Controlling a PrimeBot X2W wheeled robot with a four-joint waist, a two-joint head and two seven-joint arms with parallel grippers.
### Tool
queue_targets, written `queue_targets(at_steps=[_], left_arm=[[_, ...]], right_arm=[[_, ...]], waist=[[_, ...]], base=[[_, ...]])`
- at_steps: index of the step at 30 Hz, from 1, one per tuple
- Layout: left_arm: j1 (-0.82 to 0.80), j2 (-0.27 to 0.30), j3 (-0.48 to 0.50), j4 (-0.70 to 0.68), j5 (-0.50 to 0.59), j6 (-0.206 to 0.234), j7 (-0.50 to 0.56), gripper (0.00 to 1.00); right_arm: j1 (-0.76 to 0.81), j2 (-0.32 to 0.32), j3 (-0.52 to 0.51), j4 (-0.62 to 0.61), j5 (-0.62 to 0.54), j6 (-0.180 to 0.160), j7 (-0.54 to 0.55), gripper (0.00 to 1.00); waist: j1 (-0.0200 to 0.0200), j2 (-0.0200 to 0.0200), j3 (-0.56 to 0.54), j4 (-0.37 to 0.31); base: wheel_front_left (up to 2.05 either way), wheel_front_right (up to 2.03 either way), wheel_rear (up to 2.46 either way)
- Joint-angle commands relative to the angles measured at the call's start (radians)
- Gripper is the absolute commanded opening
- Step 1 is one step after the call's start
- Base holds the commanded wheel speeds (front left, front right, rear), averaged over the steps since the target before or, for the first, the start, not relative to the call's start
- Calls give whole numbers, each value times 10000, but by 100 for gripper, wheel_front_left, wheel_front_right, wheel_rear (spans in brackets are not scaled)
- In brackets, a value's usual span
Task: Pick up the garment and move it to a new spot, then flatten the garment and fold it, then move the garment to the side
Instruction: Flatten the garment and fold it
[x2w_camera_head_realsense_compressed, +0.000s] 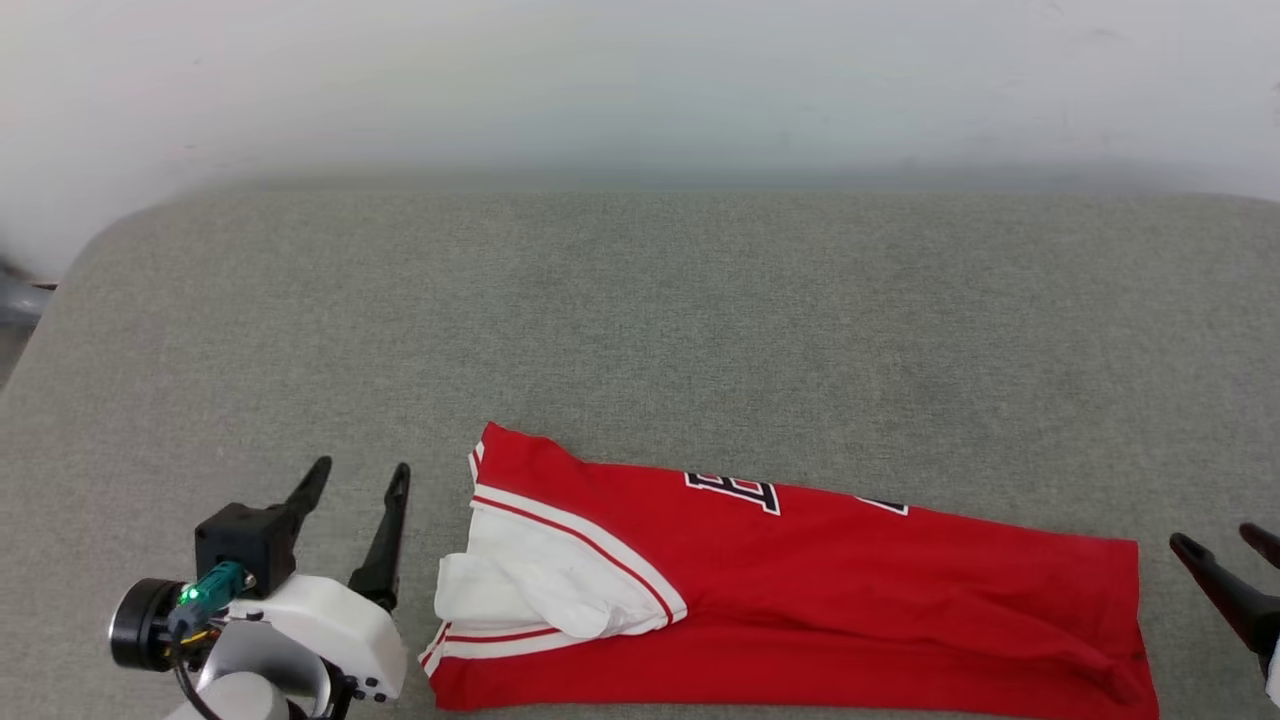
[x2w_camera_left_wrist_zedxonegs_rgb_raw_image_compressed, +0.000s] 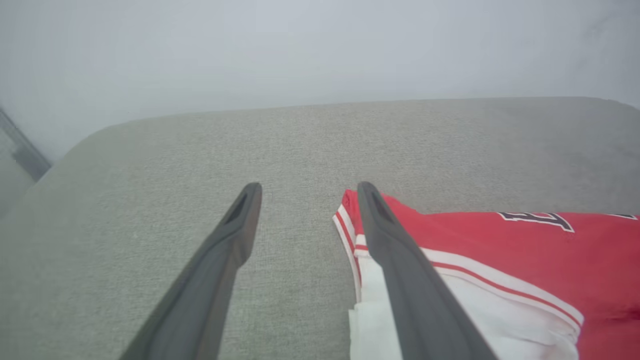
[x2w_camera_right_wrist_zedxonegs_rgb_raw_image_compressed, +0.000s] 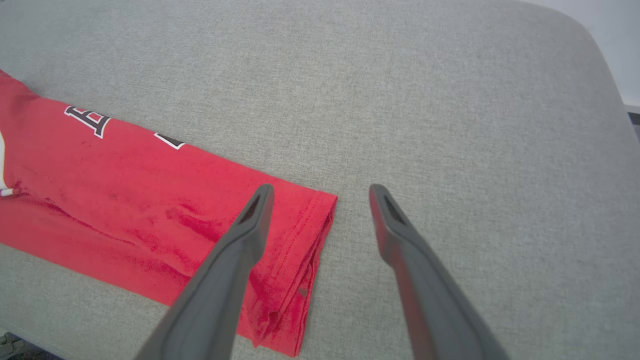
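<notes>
The left claw (x2w_camera_head_realsense_compressed: 362, 466) and right claw (x2w_camera_head_realsense_compressed: 1215, 536) sit released beside the shirt (x2w_camera_head_realsense_compressed: 850, 580); its hem should be gripped through all layers.

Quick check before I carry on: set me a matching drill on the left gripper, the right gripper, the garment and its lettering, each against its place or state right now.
Things:
1. left gripper
2. right gripper
3. garment
4. lettering

Places or states:
A. along the strip's far edge, partly cut off by the fold
B. jaws apart, beside the hem
C. folded into a long strip, lying on the grey cushion
D. jaws apart, beside the white sleeve

Pairs: 1-D, 2-B, 3-C, 4-A
</notes>
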Motion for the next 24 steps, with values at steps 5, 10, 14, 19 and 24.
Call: queue_targets(at_steps=[5, 10, 14, 19, 24], left_arm=[[955, -577, 1518, -371, 1585, 174, -42, 100], [1701, -1422, 2996, -778, 3168, 269, -43, 100], [2229, -2107, 3887, -1041, 4210, 7, -44, 100], [2735, -2956, 4816, -1069, 5070, -500, -35, 100], [2970, -3644, 5434, -1076, 6041, -951, -35, 100]], right_arm=[[96, -147, -146, 510, 603, -9, 1000, 100], [-75, -40, -49, 1139, 950, -9, 1580, 100], [-139, 169, 25, 1510, 1244, -9, 1754, 100], [-129, 464, 221, 1865, 1447, -9, 1781, 100], [-203, 832, 668, 1974, 1577, -8, 1598, 100]], waist=[[0, 0, 118, 253], [0, 0, 327, 531], [0, 0, 496, 755], [0, 0, 651, 953], [0, 0, 780, 1090]], base=[[0, 0, 0], [0, 0, 0], [0, 0, 0], [0, 0, 0], [0, 0, 0]])
